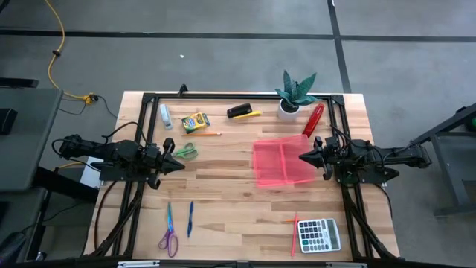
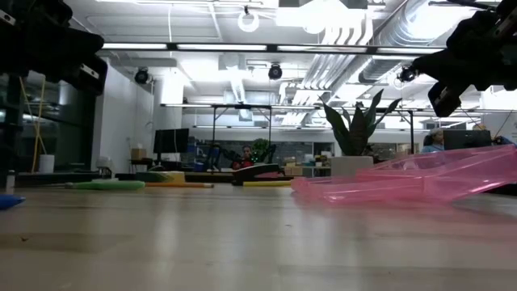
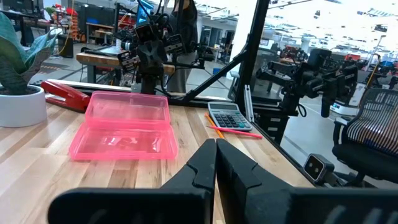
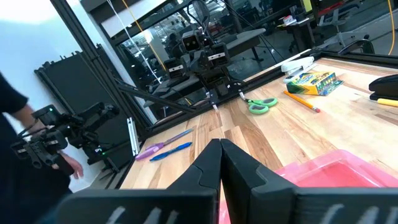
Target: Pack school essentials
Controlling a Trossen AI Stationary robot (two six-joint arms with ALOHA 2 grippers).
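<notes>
While the closed right gripper is waiting beside the pink tray (image 1: 282,162), only the right wrist view is showing a person's hand (image 4: 69,165).

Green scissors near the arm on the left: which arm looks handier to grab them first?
Probably the left. Its shut tool sits right beside the green scissors, while the right tool is across the pink tray.

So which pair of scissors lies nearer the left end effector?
The green-handled scissors, just beyond the left end effector; the purple-handled scissors lie far off at the table's front edge.
</notes>
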